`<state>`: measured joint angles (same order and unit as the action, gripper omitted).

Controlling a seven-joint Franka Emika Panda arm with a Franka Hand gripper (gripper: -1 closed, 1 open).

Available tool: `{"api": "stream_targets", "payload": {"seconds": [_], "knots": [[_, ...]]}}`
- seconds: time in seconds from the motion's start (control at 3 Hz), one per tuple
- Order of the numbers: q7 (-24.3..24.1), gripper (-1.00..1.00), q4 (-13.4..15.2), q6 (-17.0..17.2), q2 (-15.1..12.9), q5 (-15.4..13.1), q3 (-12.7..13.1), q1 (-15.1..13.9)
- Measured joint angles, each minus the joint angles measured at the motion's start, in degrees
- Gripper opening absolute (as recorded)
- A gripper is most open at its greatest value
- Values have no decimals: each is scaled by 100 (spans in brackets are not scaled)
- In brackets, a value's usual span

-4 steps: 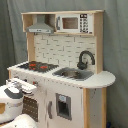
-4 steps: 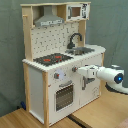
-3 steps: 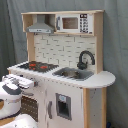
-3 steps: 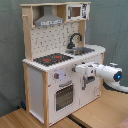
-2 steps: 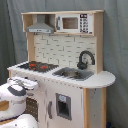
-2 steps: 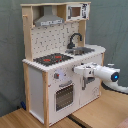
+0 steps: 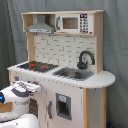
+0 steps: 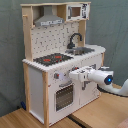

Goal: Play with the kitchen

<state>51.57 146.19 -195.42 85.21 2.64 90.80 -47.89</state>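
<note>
Backdrop: I see a grey-green curtain (image 8: 10,55) hanging behind everything in both exterior views.
Surface: a light wooden floor or tabletop (image 8: 100,115) carries the scene in the second exterior view.
Play kitchen: the kitchen (image 8: 60,60) stands upright on that wood, filling the middle of both exterior views; white body, light-wood frame.
Hood: the grey hood (image 7: 40,27) sits at 11 o'clock in the first exterior view, under the top shelf.
Microwave: a small white microwave (image 7: 74,23) sits just beside the hood, at 12 o'clock in the first exterior view.
Back wall: a white pegboard (image 8: 52,37) in the second exterior view; it reads as tile pattern in the first exterior view.
Hob: the red-ringed hob (image 8: 52,59) lies on the counter, next to the sink (image 7: 74,74).
Faucet: the black faucet (image 7: 85,59) arches over the sink.
Oven: the windowed oven door (image 8: 64,96) looks closed.
Arm: the white Panda arm (image 8: 107,79) reaches in from 3 o'clock in the second exterior view, level with the knob panel.
Gripper: my gripper (image 8: 75,76) is right at the kitchen's front, above the oven door; I cannot tell how far its fingers are open or whether they hold anything.
</note>
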Motion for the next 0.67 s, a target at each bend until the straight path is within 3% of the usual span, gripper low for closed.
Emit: {"api": "stream_targets", "payload": {"seconds": [0.33,0.67], "knots": [[-60,100,63,79,0,78,29,18],[-62,-100,79,80,0,80,28,19]]}}
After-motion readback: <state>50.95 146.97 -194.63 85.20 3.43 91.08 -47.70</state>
